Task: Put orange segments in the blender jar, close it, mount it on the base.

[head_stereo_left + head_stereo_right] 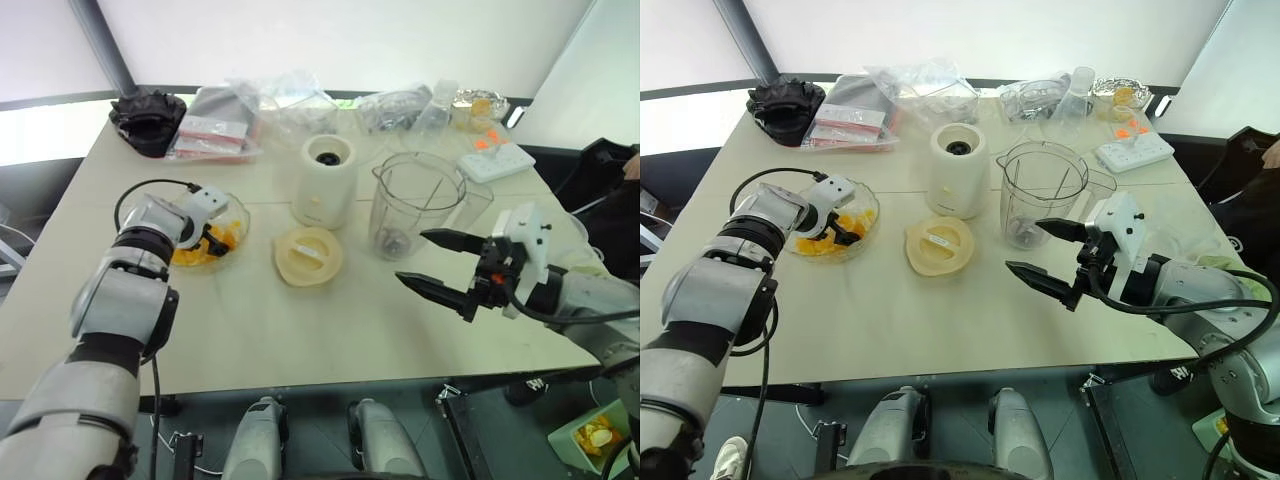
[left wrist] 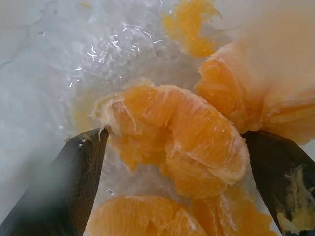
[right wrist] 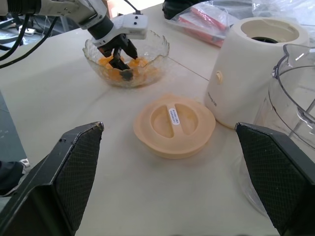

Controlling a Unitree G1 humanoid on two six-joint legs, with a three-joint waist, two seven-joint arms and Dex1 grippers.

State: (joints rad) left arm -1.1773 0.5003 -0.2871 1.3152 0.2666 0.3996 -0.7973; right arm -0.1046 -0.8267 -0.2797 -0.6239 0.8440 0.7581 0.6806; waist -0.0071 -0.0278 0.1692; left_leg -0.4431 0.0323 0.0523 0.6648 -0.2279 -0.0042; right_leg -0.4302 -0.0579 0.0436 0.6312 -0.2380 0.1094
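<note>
On the table [image 1: 300, 340], the bowl [image 1: 238, 232] sits at the left with the segments [image 1: 225, 240] in it. Right of it lies the lid [image 1: 308, 256]; the base [image 1: 325, 182] stands just behind the lid. The jar [image 1: 415, 205] stands right of the base. A power strip [image 1: 497, 160] lies farther right, behind the jar; bags [image 1: 225, 125] lie along the far edge.

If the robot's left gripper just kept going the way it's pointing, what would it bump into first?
Most likely an orange segment. The left gripper points down into the clear bowl with its jaws open, and the wrist view shows that segment lying between the two fingers, right ahead. Depth is hard to judge, but it looks very close.
</note>
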